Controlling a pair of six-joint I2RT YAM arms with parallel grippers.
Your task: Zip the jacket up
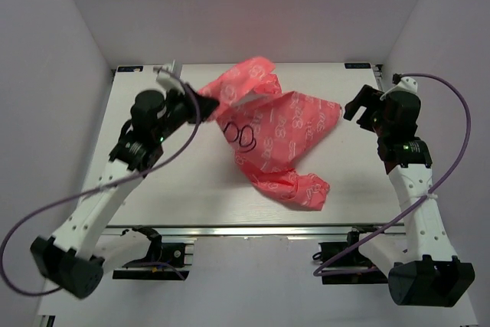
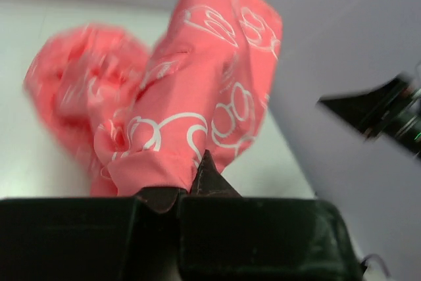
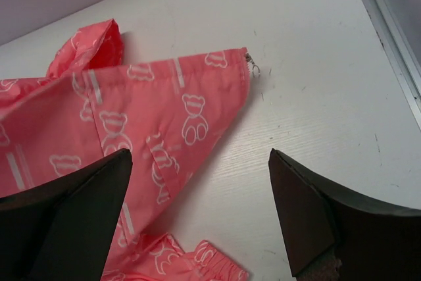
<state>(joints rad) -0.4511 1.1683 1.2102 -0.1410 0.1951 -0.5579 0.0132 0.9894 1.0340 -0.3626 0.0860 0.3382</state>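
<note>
The coral-pink jacket [image 1: 272,132] with white printed bears lies crumpled in the middle of the table. My left gripper [image 1: 205,103] is shut on its left edge and lifts that part; in the left wrist view the pinched fabric [image 2: 148,166] bulges from between the closed fingers [image 2: 207,176]. My right gripper [image 1: 358,105] is open and empty, just right of the jacket's right corner. In the right wrist view that corner [image 3: 197,90] lies flat, with a small metal zipper pull [image 3: 252,65] at its tip. My open right gripper [image 3: 200,189] hovers above the corner's edge.
The white table [image 1: 153,189] has a metal rail along its near edge [image 1: 253,229]. White walls enclose the back and both sides. A cuffed sleeve end [image 1: 310,189] lies toward the front. The table's right edge rail [image 3: 388,37] shows in the right wrist view.
</note>
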